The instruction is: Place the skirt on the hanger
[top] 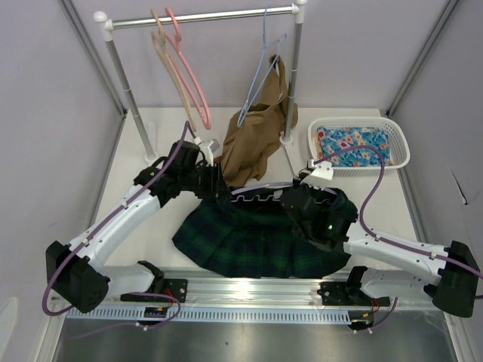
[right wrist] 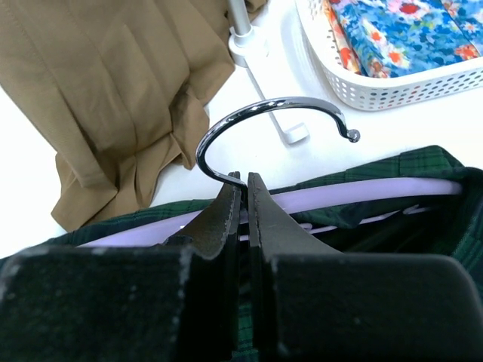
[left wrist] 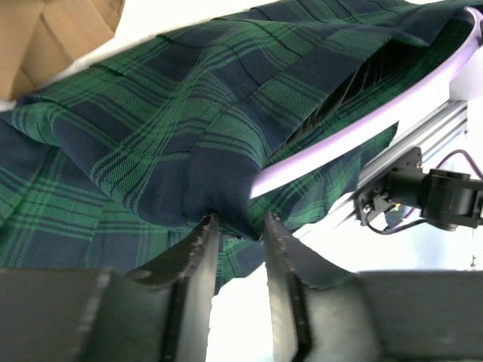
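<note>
The plaid skirt (top: 249, 241) lies spread on the table, its waistband draped over the lavender hanger (top: 260, 197). My left gripper (top: 219, 185) is at the skirt's left top corner. In the left wrist view its jaws (left wrist: 238, 226) stand apart, with a fold of skirt (left wrist: 173, 113) at their tips and the hanger's arm (left wrist: 355, 132) running under the cloth. My right gripper (top: 298, 197) is shut on the neck of the hanger's metal hook (right wrist: 264, 113). The right wrist view shows its fingers (right wrist: 243, 181) pinched there, with the lavender bar (right wrist: 362, 192) and skirt (right wrist: 423, 162) behind.
A tan garment (top: 253, 139) hangs from a thin blue hanger (top: 260, 75) on the rack (top: 204, 16), its hem touching the table behind the skirt. Pink (top: 189, 68) and tan (top: 170, 68) hangers hang to its left. A white basket (top: 358, 170) holds blue floral cloth (top: 351, 143).
</note>
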### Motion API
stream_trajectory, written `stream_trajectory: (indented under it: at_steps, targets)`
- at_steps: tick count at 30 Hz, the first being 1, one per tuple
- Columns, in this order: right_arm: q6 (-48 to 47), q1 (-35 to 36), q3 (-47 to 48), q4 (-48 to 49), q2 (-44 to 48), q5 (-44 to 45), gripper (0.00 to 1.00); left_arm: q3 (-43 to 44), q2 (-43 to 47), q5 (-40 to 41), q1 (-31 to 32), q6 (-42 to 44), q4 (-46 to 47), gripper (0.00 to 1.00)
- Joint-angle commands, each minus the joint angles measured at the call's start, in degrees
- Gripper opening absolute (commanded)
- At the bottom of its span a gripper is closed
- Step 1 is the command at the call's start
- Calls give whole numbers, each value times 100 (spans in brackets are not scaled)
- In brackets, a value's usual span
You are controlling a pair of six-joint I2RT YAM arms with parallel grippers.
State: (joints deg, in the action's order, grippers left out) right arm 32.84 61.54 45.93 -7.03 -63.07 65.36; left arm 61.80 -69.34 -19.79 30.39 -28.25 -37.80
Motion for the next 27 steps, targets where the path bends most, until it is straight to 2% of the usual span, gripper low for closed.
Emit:
stream_trajectory:
  at_steps: [1, 6, 12, 23, 27]
  targets:
    - [381, -133, 346, 26, 172, -137, 0, -10, 26, 55, 81, 460, 317, 37]
    - [504, -309, 302, -36, 49, -375, 0, -142, 61, 54, 142, 707, 546, 42]
    - [451, -344, 276, 105, -92, -559, 0, -221, 9, 247, 151, 803, 625, 41]
    - [205, -476, 416, 167, -127, -919, 0, 253, -229, 1784, 836, 1778, 107, 44]
    - [196, -573, 417, 167, -118, -1061, 0, 394, -299, 1943, 1074, 2086, 54, 44]
